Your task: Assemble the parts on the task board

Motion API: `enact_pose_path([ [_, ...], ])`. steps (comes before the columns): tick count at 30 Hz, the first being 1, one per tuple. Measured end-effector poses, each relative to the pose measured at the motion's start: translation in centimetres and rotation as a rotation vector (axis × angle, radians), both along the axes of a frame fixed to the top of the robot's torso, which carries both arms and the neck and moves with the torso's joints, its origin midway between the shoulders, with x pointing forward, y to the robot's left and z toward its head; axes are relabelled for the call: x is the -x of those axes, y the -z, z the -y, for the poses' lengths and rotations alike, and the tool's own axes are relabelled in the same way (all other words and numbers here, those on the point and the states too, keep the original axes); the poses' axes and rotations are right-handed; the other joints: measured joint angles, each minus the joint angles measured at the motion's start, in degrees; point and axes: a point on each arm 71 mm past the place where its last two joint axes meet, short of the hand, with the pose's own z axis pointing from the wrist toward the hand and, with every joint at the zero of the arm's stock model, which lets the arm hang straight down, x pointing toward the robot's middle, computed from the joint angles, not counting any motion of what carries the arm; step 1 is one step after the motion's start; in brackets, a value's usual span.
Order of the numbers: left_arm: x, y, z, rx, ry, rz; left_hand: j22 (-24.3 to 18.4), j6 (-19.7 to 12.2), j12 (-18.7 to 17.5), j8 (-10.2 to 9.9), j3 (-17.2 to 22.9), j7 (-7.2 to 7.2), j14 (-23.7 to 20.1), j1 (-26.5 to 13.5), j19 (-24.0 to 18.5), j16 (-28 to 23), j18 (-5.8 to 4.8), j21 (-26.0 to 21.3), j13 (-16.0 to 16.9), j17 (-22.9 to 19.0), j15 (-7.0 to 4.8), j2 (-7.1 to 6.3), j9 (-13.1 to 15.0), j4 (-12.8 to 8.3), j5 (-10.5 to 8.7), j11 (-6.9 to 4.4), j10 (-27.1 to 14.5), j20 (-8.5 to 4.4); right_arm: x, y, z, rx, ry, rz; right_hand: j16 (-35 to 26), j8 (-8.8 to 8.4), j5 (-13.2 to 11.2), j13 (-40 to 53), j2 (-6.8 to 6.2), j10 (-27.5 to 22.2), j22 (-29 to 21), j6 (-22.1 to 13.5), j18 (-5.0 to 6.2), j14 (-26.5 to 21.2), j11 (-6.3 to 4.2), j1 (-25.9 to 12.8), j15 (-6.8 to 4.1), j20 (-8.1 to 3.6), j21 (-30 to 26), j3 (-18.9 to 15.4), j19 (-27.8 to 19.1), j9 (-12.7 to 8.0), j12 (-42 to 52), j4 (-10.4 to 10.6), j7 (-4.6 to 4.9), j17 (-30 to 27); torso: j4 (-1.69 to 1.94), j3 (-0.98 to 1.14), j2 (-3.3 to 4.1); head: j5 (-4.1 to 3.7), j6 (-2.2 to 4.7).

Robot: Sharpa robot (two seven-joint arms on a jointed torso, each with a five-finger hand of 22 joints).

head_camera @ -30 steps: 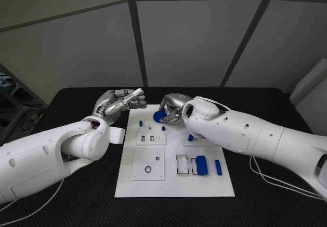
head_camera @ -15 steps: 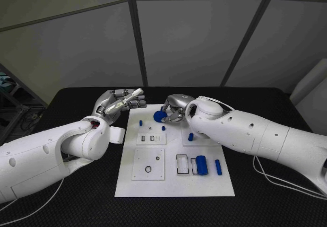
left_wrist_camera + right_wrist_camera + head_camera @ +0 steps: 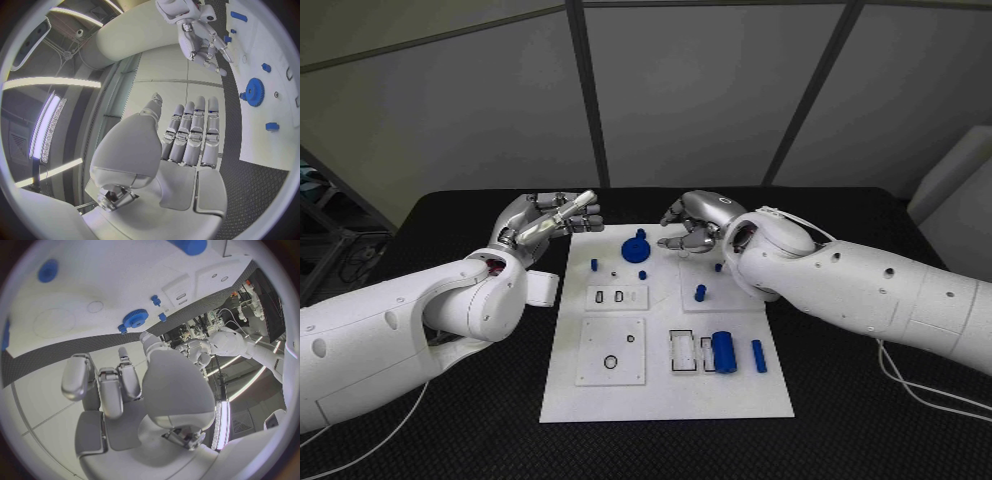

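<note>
The white task board lies in the middle of the black table. A blue gear sits at its far end, free of both hands. My right hand hovers just right of and above the gear, fingers loosely bent and holding nothing. My left hand is raised off the board's far left corner, fingers stretched out side by side and empty. Other blue parts lie on the board: a thick cylinder, a bar and a small peg. The gear also shows in the left wrist view, and the gear in the right wrist view.
The small white block by the board's left edge is part of my left arm. Two raised white plates with slots and holes sit on the board's left half. Black table surrounds the board.
My right hand has let go of the blue gear and drawn up and to the right. The gear now stays on the board. My left hand has barely moved.
</note>
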Motion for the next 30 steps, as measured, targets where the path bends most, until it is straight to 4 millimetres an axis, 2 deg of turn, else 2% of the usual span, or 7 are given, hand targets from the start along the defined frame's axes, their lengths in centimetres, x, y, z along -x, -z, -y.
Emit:
enact_pose_path([
  [4,0.0,0.0,-0.1,-0.001,-0.002,0.000,0.00,0.00,0.00,0.00,0.22,0.00,0.00,0.30,0.00,-0.22,0.00,0.00,0.00,0.00,0.00,0.30,0.00,-0.41,0.00,0.00,0.00,0.00,0.6,-0.7,3.1,-0.023,0.021,0.002,0.00,-0.19,-0.36,0.00,-0.32,-0.13,-0.08,0.68,0.00,0.00,0.13,2.97,0.00,0.00,0.00,1.00,0.00,0.07,-0.09,-2.08,0.01,0.00,-0.32,0.12,-0.08,-0.42,0.07],
  [8,0.0,0.0,-0.3,-0.003,-0.003,0.000,-0.06,0.22,-0.18,-0.24,-0.09,-0.22,0.20,0.32,0.00,-0.22,0.00,0.00,0.00,0.00,0.20,0.29,0.00,-0.73,0.00,0.00,0.00,0.00,0.8,-1.0,6.6,-0.023,0.059,-0.004,0.00,-0.19,-1.14,0.00,-0.44,-0.13,-0.04,1.66,0.01,0.00,0.13,5.33,0.00,0.00,0.00,1.71,0.00,0.17,-0.29,-3.73,-0.21,0.00,-0.63,0.25,-0.12,0.23,0.27],
  [12,0.0,0.0,-0.4,-0.004,-0.004,0.003,-0.06,0.21,-0.29,-0.24,-0.16,-0.22,0.20,0.54,0.00,-0.45,-0.01,0.00,0.00,0.00,0.20,0.06,0.00,-0.79,0.00,0.00,0.00,0.00,1.0,-1.1,9.8,-0.024,0.089,-0.014,0.00,-0.19,-1.14,0.00,-0.83,-0.13,0.00,1.67,0.01,0.00,0.12,5.82,0.00,0.00,0.00,1.79,0.00,0.16,-0.29,-4.27,-0.20,0.00,-0.98,0.40,-0.16,0.36,0.34],
  [16,-0.1,0.0,-0.5,-0.007,-0.005,0.005,-0.06,0.21,-0.28,-0.23,-0.16,-0.21,0.20,0.54,0.00,-0.45,-0.01,0.00,0.00,0.05,0.20,0.06,0.00,-0.79,0.00,0.20,0.20,0.00,0.9,-1.0,11.9,-0.027,0.106,-0.024,0.00,-0.68,-1.54,0.00,-1.06,-0.13,-0.01,1.64,0.01,0.00,0.12,6.05,0.00,0.00,0.00,1.63,0.00,0.03,-0.29,-4.43,-0.23,0.00,-1.16,0.55,-0.16,-0.16,0.31],
  [18,-0.1,0.0,-0.6,-0.008,-0.007,0.006,-0.06,0.21,-0.28,-0.23,-0.16,-0.22,0.20,0.54,0.00,-0.45,-0.01,0.00,0.00,0.05,0.20,0.06,0.00,-0.79,0.00,0.20,0.20,0.00,0.8,-1.0,12.5,-0.030,0.111,-0.029,0.00,-0.72,-1.81,0.00,-1.06,-0.13,0.00,1.38,0.01,0.00,0.12,6.05,0.00,0.00,0.00,1.63,0.00,-0.02,-0.29,-4.43,-0.49,0.00,-1.17,0.57,-0.15,-0.35,0.22],
  [23,-0.3,0.1,-0.8,-0.011,-0.011,0.007,-0.06,0.21,-0.28,-0.23,-0.16,-0.21,0.20,0.54,0.00,-0.45,-0.01,0.00,0.00,0.05,0.20,0.06,0.00,-0.79,0.00,0.20,0.20,0.00,0.3,-0.7,13.7,-0.038,0.122,-0.041,-0.01,-0.91,-2.03,0.00,-1.06,-0.13,-0.01,1.17,0.02,0.00,0.12,6.05,0.00,0.00,0.00,1.63,0.00,-0.02,-0.50,-4.43,-0.27,-0.01,-1.18,0.58,-0.12,-0.68,0.08],
  [30,-0.4,0.2,-0.7,-0.011,-0.010,0.007,-0.05,0.21,-0.28,-0.23,-0.16,-0.21,0.20,0.54,0.00,-0.45,-0.01,0.00,0.00,0.04,0.20,0.07,0.00,-0.79,0.00,0.20,0.20,0.00,-0.2,-0.3,14.0,-0.046,0.116,-0.068,-0.01,-0.91,-2.03,0.00,-1.06,-0.13,-0.05,1.17,0.02,0.00,0.12,6.05,0.00,0.00,0.00,1.63,0.00,-0.02,-0.50,-4.43,-0.27,-0.01,-1.17,0.49,-0.08,-1.40,0.13],
])
